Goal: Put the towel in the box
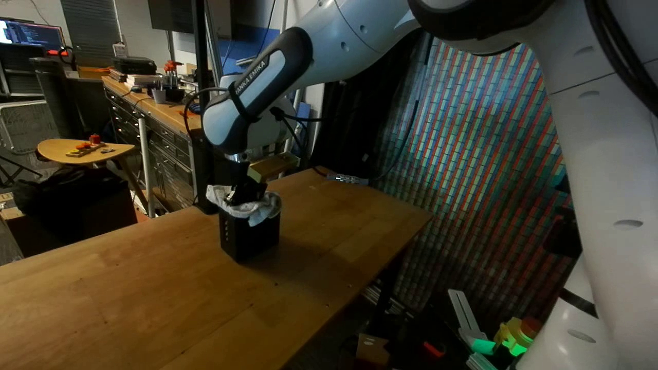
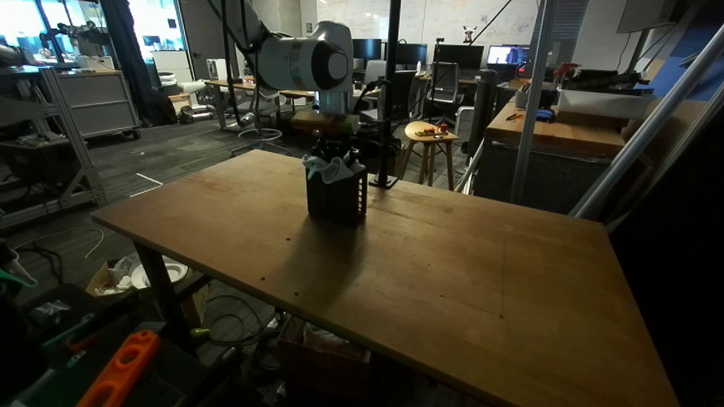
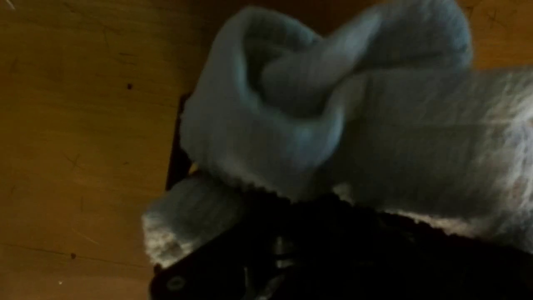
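Note:
The towel is bunched, pale grey-white cloth (image 1: 261, 209) over the mouth of the black box, with folds hanging over the rim; it also shows in an exterior view (image 2: 334, 169). The black box (image 1: 251, 239) stands upright on the table and also shows in an exterior view (image 2: 336, 198). In the wrist view the towel (image 3: 416, 108) covers most of the box; only a dark edge of the box (image 3: 177, 166) shows. My gripper (image 1: 247, 194) points down at the box mouth, touching the towel. In the wrist view my gripper (image 3: 300, 212) is very dark and its fingertips are hidden.
The wooden table (image 1: 154, 288) carries the box near its back edge. A black vertical pole (image 2: 390, 113) with a base plate stands close beside the box. A cable with a connector (image 1: 348, 179) lies at the table's edge. A tool cabinet (image 1: 154, 118) stands behind.

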Controlling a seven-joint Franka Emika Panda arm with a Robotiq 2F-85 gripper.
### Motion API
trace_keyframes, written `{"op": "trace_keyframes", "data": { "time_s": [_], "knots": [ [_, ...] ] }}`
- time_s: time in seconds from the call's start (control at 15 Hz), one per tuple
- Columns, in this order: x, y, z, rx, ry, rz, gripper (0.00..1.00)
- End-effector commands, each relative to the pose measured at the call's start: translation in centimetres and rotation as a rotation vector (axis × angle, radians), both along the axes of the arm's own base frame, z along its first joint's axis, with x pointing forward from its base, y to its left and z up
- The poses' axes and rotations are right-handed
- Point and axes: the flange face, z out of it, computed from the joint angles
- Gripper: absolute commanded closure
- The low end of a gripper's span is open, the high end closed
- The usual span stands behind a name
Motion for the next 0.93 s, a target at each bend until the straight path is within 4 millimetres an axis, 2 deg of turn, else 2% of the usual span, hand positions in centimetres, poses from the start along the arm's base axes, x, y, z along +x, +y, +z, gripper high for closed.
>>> {"op": "trace_keyframes", "data": {
  "time_s": [0.0,0.47,0.87],
  "knots": [
    [0.0,0.0,-2.5,0.064,0.049,0.001,0.95],
    [-0.9,-0.7,-4.0,0.159,0.076,-0.045,0.96],
    [-0.9,-1.0,-2.0,0.154,0.057,-0.041,0.96]
  ]
}}
